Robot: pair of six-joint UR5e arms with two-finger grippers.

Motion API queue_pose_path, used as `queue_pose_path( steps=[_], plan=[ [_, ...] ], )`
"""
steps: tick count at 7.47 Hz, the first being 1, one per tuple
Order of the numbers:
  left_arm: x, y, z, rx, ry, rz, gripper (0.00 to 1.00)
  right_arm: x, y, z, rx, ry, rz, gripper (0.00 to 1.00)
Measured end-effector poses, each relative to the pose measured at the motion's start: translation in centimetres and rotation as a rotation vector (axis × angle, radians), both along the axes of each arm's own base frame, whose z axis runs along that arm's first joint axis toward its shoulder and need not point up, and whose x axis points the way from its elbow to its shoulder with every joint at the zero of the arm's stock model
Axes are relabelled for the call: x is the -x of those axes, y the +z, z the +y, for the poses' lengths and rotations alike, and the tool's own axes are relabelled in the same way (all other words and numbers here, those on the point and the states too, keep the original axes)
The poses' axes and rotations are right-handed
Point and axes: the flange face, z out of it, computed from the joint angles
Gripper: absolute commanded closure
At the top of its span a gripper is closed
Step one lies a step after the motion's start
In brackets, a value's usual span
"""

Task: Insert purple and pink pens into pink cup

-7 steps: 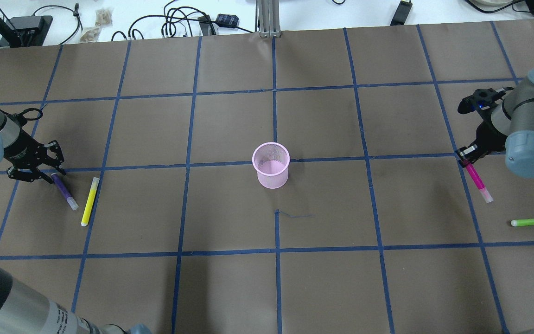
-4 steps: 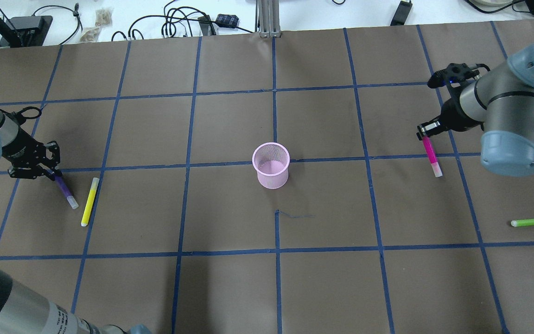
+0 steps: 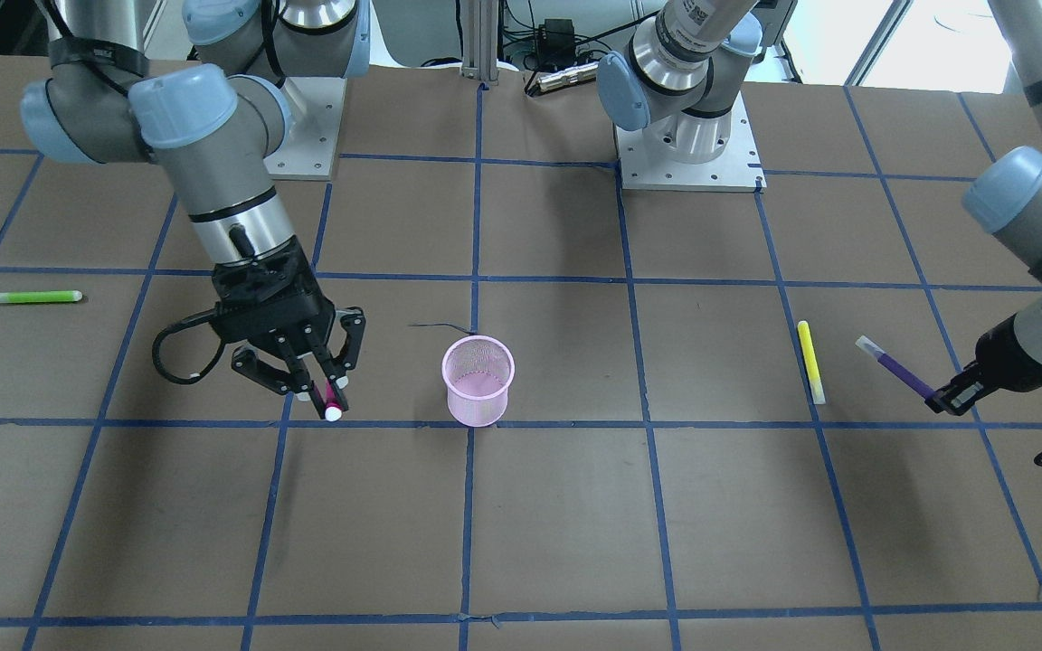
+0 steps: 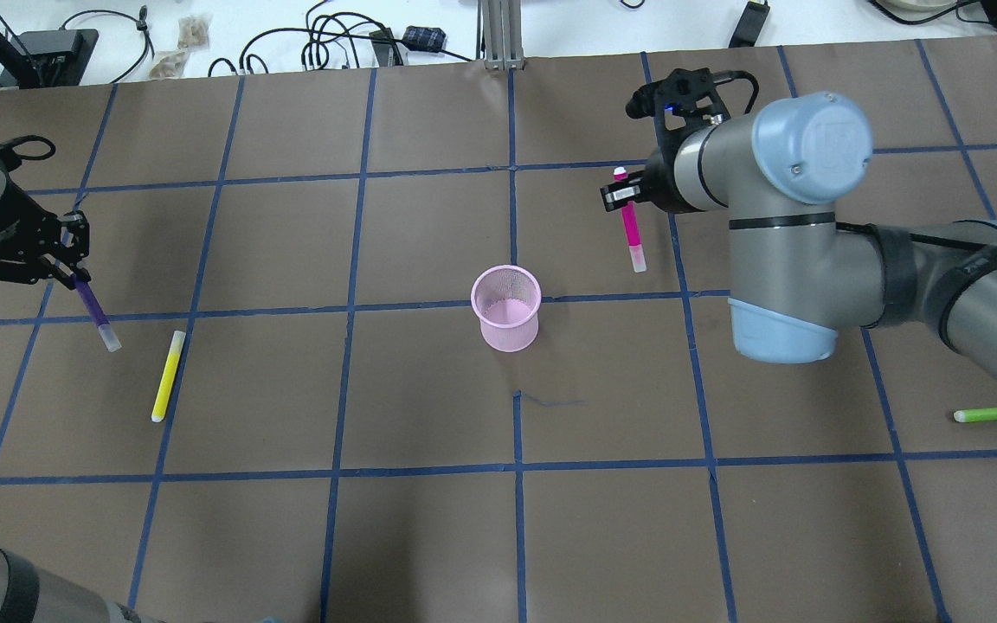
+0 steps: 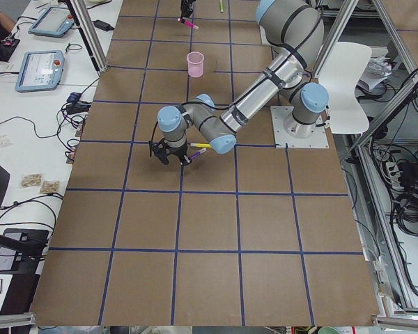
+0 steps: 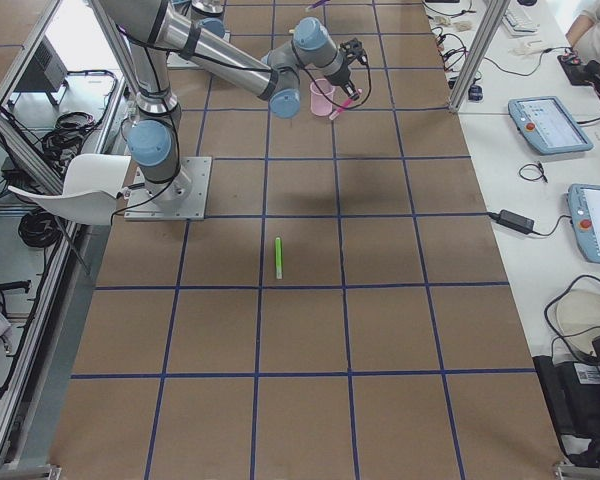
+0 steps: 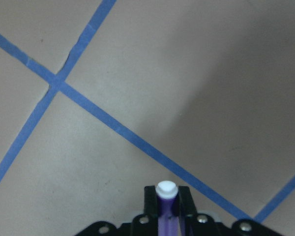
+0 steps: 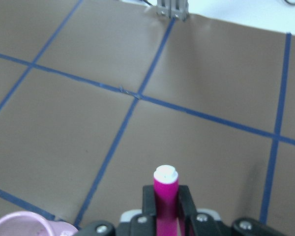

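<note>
Pink mesh cup [image 4: 506,308] stands empty on the brown taped surface [image 4: 429,536]. The right end effector [image 4: 622,192], clamped on the pink marker pen [image 4: 632,232], has swung in to its 2 o'clock, so insertion is probably near. The left end effector [image 4: 66,270], gripping the purple marker pen [image 4: 93,305], has lifted it at 9 o'clock. Of the wrist views, only the right shows the cup's rim, beside the pink pen.

Pink pen [image 4: 633,229], white-ended, clamped between the fingers of the right gripper [image 4: 627,197], purple pen [image 4: 93,307] slanting from the fingers of the left gripper [image 4: 73,275], pink mesh cup [image 4: 507,308] upright, apart from both, nearer the right fingers.
</note>
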Motion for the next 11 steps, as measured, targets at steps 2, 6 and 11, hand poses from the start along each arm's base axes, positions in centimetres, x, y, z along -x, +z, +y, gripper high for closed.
queue_pose_path(
  steps=[2,6,11],
  plan=[
    [5.6,5.2,-1.3,0.047,-0.034,-0.034,1.0,-5.1,2.2,2.6,0.154,0.027,-0.049,1.0],
    [15.4,7.6,-2.7,0.118,-0.048,-0.049,1.0,-6.6,-0.2,7.3,0.225,-0.015,-0.156,1.0],
    [17.3,7.3,-3.0,0.135,-0.045,-0.051,1.0,-8.0,-2.1,9.3,0.271,-0.019,-0.201,1.0]
  ],
)
